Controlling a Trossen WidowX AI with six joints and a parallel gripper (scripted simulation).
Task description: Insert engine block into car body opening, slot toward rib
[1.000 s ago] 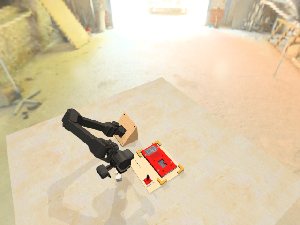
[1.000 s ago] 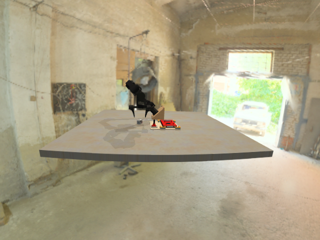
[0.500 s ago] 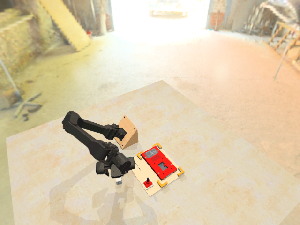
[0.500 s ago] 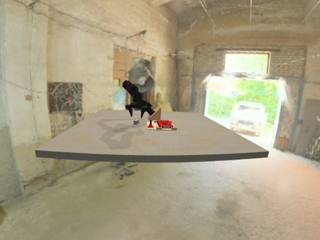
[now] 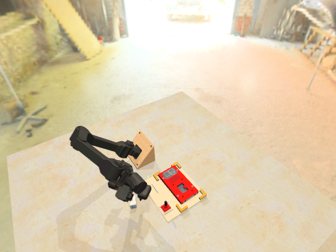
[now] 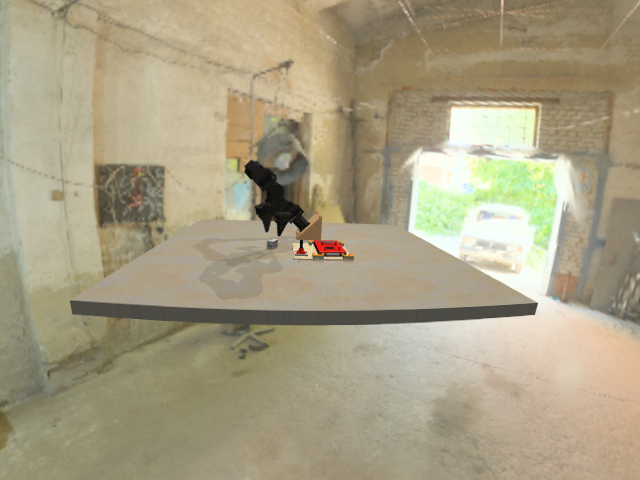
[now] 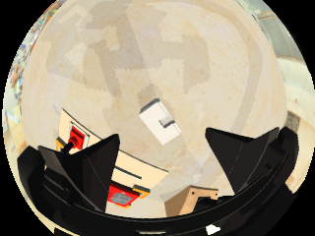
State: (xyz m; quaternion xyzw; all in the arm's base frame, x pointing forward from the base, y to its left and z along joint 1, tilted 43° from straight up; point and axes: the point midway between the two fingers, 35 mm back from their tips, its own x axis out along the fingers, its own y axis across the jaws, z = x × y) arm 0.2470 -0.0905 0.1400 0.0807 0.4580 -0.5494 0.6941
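Observation:
The engine block (image 5: 133,204) (image 6: 272,243) (image 7: 157,128) is a small pale block with grey sides. It lies on the table, left of the board in the top view, its notch visible in the wrist view. My gripper (image 5: 133,199) (image 6: 273,234) (image 7: 163,136) is wide open and empty above the block, not touching it. The red car body (image 5: 173,179) (image 6: 318,247) (image 7: 113,190) lies flat between yellow corner brackets. Its opening (image 5: 180,187) is empty, with a small red rib jutting in at one side. In the wrist view, the left finger hides most of the car body.
The beige board (image 5: 160,192) (image 7: 148,170) carries the car body, a thin dark slot and a red piece with a black upright peg (image 5: 165,203) (image 6: 301,243) (image 7: 71,145). A wooden wedge (image 5: 150,157) (image 6: 314,227) (image 7: 183,200) stands behind, by the arm's base.

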